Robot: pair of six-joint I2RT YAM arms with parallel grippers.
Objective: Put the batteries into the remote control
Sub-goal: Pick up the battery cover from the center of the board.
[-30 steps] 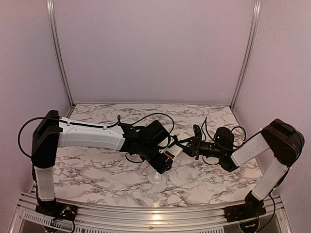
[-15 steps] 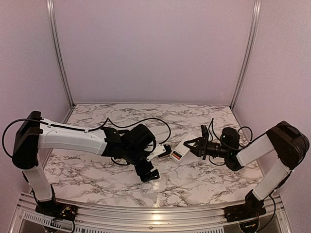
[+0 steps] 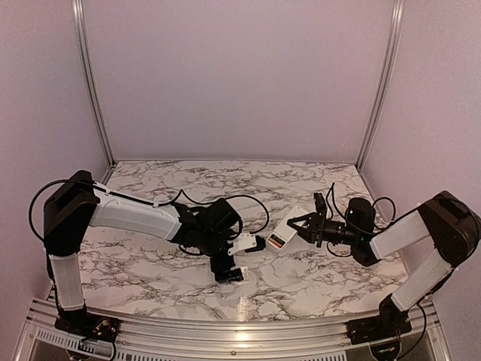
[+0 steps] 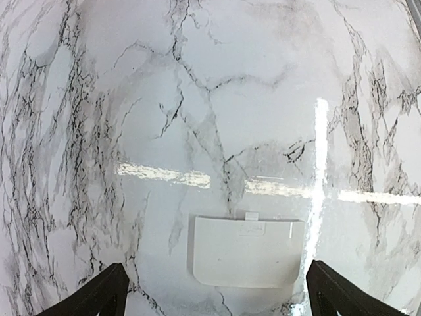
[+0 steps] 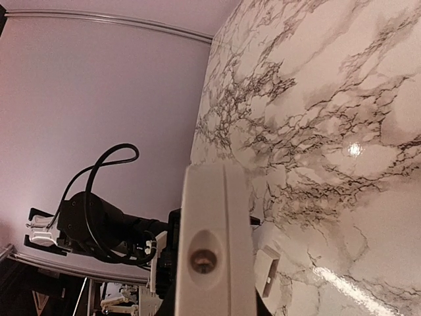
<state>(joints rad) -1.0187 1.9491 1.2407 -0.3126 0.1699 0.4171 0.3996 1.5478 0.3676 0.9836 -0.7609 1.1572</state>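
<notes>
Remote control [image 3: 285,235] shifted right, left jaws open

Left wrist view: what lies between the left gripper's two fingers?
A white cover piece lies flat on the marble table between the left gripper's fingers, seen in the left wrist view.

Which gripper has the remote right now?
The right gripper, shut on the remote control. The left gripper is open and empty, over the loose white cover.

Marble table [image 4: 197,99]; white cover [image 4: 248,253] flat.
</notes>
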